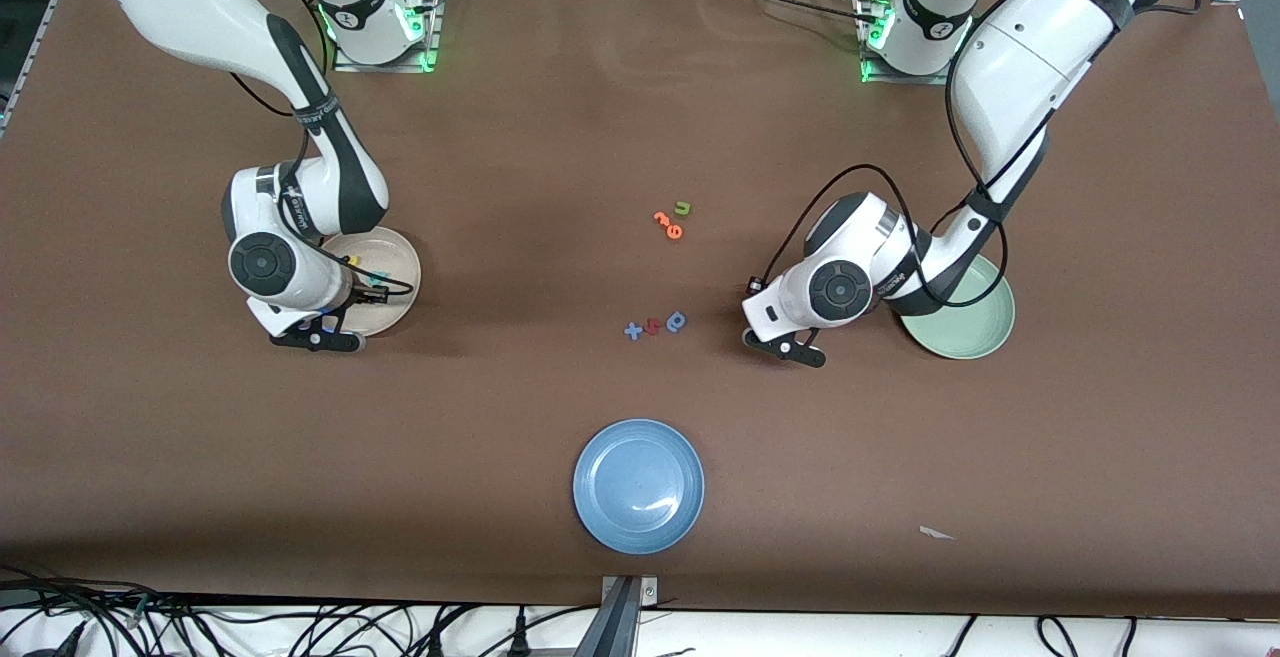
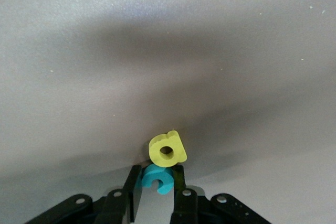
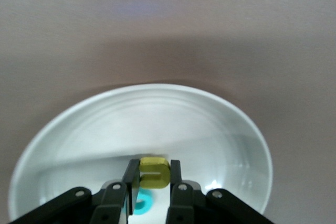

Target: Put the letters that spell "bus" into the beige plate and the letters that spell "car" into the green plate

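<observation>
In the left wrist view my left gripper (image 2: 157,173) is shut on a small teal letter (image 2: 155,179), low at the brown table; I cannot tell whether it is the "c" or the "r". A yellow "a" (image 2: 168,149) touches that letter just past the fingertips. This hand (image 1: 835,289) is beside the green plate (image 1: 975,322), toward the table's middle. My right gripper (image 3: 153,170) is shut on a yellow letter (image 3: 154,176) over the beige plate (image 3: 157,90) (image 1: 400,247). A teal letter (image 3: 142,203) lies in that plate under the fingers.
A blue plate (image 1: 638,485) sits near the front camera's edge. A green "u" (image 1: 683,207) and orange letters (image 1: 668,227) lie mid-table; a blue "x" (image 1: 633,331), a red letter (image 1: 652,326) and a blue "a" (image 1: 676,321) lie nearer. A white scrap (image 1: 937,534) lies toward the left arm's end.
</observation>
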